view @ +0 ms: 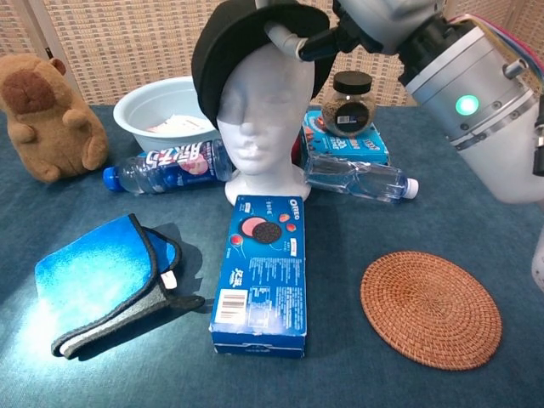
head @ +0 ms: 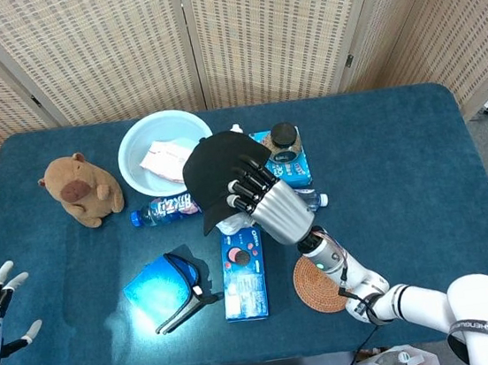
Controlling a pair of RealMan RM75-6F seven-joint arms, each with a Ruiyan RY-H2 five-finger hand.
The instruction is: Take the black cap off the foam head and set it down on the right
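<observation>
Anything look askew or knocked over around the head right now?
The black cap sits tipped back on the foam head, held by the right hand. Two bottles, the blue-labelled bottle and the clear bottle, lie on their sides beside it.

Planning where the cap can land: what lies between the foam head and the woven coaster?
In the chest view, only the clear bottle lies partly between the foam head and woven coaster; the rest is bare cloth.

Black cap (view: 223, 42), white foam head (view: 259, 115)
</observation>
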